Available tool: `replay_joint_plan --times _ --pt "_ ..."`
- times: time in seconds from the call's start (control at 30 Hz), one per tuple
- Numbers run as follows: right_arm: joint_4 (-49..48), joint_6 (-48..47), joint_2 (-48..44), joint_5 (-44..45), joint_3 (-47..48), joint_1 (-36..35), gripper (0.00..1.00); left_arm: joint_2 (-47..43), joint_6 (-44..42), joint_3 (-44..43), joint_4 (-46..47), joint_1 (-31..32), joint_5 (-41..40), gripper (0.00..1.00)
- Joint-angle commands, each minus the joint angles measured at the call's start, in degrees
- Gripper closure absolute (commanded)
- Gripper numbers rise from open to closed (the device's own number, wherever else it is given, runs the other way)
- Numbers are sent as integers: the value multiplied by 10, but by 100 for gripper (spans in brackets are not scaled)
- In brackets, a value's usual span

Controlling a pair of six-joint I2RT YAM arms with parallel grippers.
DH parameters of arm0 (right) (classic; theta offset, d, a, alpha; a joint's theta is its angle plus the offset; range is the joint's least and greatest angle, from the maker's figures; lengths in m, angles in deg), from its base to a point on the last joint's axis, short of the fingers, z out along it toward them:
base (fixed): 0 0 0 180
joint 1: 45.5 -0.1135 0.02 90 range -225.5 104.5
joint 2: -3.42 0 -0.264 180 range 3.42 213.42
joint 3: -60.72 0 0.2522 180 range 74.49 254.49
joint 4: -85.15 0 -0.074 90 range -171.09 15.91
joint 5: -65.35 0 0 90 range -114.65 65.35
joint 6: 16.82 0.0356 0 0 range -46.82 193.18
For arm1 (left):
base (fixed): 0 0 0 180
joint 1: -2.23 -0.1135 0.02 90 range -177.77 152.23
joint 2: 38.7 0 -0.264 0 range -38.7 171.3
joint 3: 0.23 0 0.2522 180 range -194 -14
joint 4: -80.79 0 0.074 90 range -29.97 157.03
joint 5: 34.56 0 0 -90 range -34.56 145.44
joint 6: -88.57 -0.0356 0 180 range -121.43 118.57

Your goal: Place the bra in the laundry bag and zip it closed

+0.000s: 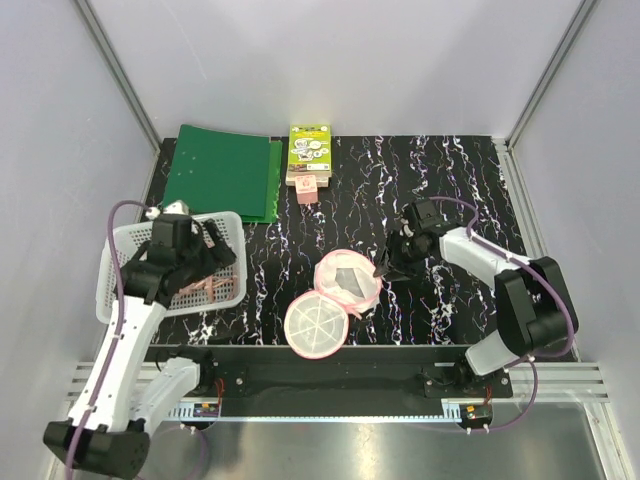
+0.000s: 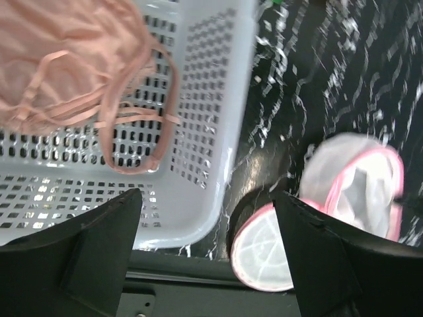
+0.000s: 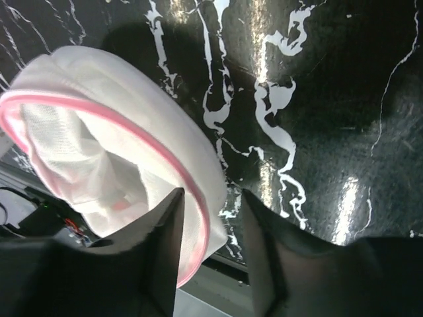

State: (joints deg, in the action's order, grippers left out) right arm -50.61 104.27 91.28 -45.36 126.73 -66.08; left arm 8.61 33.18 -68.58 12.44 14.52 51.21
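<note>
The salmon-pink bra [image 2: 59, 66] lies crumpled in the white lattice basket [image 2: 211, 132], its thin straps trailing over the basket floor; from above the bra [image 1: 205, 290] shows only partly under the left arm. My left gripper [image 2: 208, 224] hangs open above the basket's near corner, with nothing between its fingers. The laundry bag [image 1: 347, 277] lies unzipped on the black marbled table, its two white mesh halves with pink edging spread apart. My right gripper [image 3: 215, 251] is closing, its fingers straddling the pink rim of the laundry bag [image 3: 99, 145]; the left finger [image 3: 158, 251] is against the mesh.
A green folder [image 1: 225, 172] lies at the back left, with a green-and-white card box [image 1: 309, 155] and a small pink item [image 1: 308, 190] beside it. The basket [image 1: 120, 270] sits at the table's left edge. Grey walls enclose three sides.
</note>
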Motion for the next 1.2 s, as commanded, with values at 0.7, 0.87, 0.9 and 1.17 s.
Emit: replay_joint_plan --times 0.7,0.87,0.9,1.17 --pt "203 48 -221 248 -36 218 48 382 -65 -97 94 -154 -42 21" --pt "208 -27 -209 188 12 219 14 429 -68 -115 111 -154 -62 22" --pt "214 -36 -218 186 18 219 13 444 -73 -119 110 -154 -65 23" --pt "253 -57 -233 162 78 211 0 362 -71 -112 57 -154 -132 98"
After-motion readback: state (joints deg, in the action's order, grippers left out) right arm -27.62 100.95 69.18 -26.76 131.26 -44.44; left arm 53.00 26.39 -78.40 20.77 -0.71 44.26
